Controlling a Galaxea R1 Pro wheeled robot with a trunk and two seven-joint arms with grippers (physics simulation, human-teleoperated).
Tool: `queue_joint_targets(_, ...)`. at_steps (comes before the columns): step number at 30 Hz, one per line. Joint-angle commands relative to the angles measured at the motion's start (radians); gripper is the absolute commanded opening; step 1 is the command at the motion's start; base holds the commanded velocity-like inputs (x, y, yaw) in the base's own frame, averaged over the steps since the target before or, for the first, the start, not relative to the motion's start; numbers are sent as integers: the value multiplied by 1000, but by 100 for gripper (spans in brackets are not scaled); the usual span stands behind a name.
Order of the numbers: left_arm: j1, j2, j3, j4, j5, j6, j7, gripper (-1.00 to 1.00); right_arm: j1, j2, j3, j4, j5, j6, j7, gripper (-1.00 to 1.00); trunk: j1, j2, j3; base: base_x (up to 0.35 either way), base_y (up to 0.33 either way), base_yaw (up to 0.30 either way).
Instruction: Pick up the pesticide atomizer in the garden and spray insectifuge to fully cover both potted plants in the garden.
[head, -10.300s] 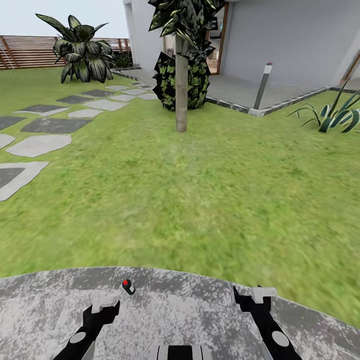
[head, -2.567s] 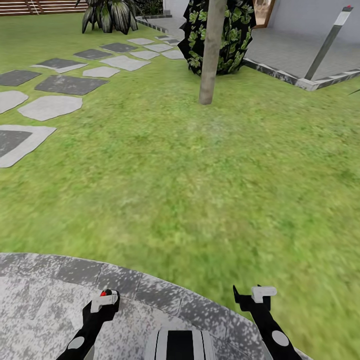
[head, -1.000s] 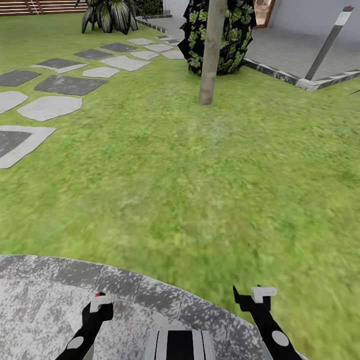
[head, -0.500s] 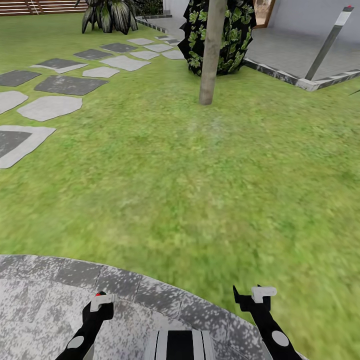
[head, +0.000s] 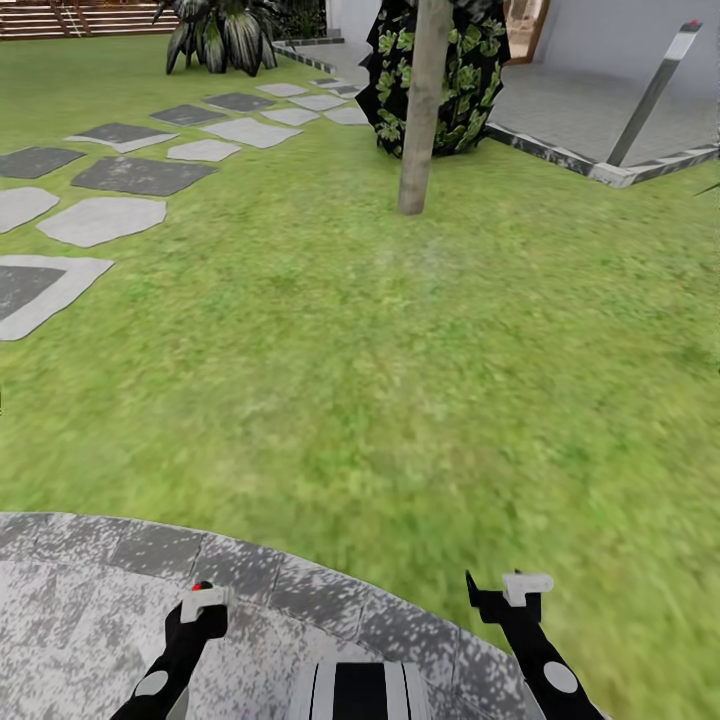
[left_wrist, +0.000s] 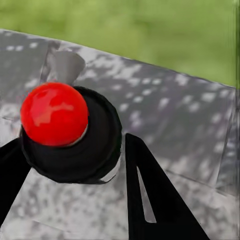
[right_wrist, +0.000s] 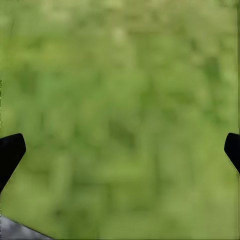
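Note:
The pesticide atomizer (left_wrist: 70, 145), a dark round bottle with a red ball tip, sits between my left gripper's (left_wrist: 75, 165) black fingers, just above the mottled grey stone patio (left_wrist: 170, 105). In the head view its red tip (head: 203, 586) peeks over my left gripper (head: 203, 606) at the patio's near edge. My right gripper (head: 502, 592) hangs open over the patio rim; its wrist view has the fingertips (right_wrist: 11, 150) far apart over blurred lawn. The potted plants are out of view.
Green lawn (head: 400, 380) stretches ahead. A palm trunk (head: 418, 110) stands mid-far, with a dark leafy bush (head: 460, 70) behind it. Grey stepping stones (head: 100, 215) run along the left. A bollard light (head: 655, 90) stands by paving at the far right.
Ten seconds ago the atomizer stood free on the patio; now it is in my left gripper. Over the last second the head view shifted slightly; the arms stayed put.

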Motion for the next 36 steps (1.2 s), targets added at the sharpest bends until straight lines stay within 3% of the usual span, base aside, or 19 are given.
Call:
queue_joint_targets(1, 0, 0, 3, 1, 0, -3, -1, -100, 0, 0, 0, 1, 1, -3, 0, 100, -1, 0, 3, 0, 0, 0)
queue_joint_targets(36, 0, -2, 2, 3, 1, -2, -1, -100, 0, 0, 2, 1, 0, -2, 0, 100, -16, 8, 139, 0, 0, 0)
